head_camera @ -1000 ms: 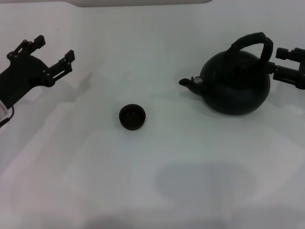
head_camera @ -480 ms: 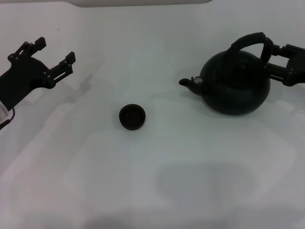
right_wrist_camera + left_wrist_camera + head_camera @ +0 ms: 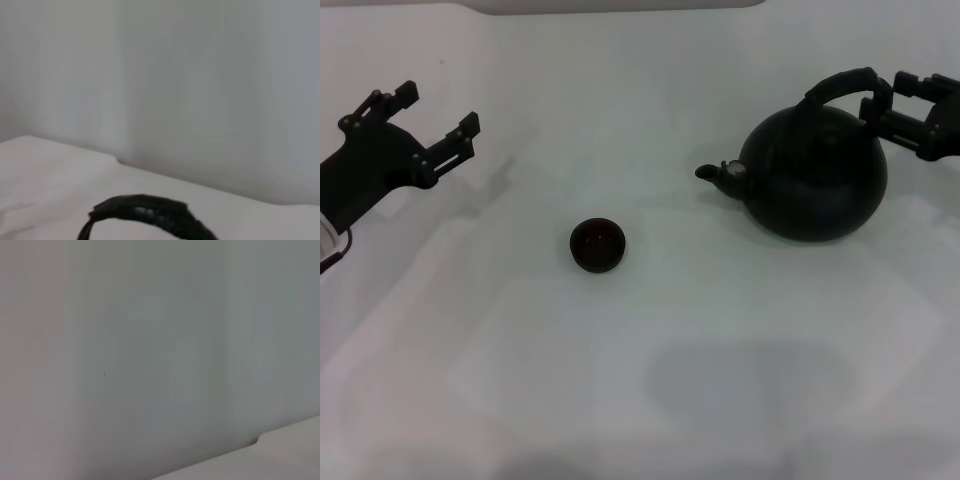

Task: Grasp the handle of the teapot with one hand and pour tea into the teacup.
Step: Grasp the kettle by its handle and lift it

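Note:
The big round black teapot (image 3: 815, 180) stands on the white table at the right in the head view, its spout (image 3: 718, 173) pointing left toward the teacup (image 3: 597, 245), a tiny black bowl near the middle. The handle (image 3: 848, 88) arches over the pot's top; the right wrist view shows its top (image 3: 145, 210). My right gripper (image 3: 888, 100) is open at the handle's right end, one finger on each side of it, not closed on it. My left gripper (image 3: 438, 112) hangs open at the far left, away from both objects.
The white table (image 3: 640, 380) spreads around the cup and pot. A pale wall (image 3: 160, 340) fills the left wrist view, with the table's back edge low in it.
My right gripper has moved a little, without rising, to the handle's right end. The left arm, pot and cup have barely moved.

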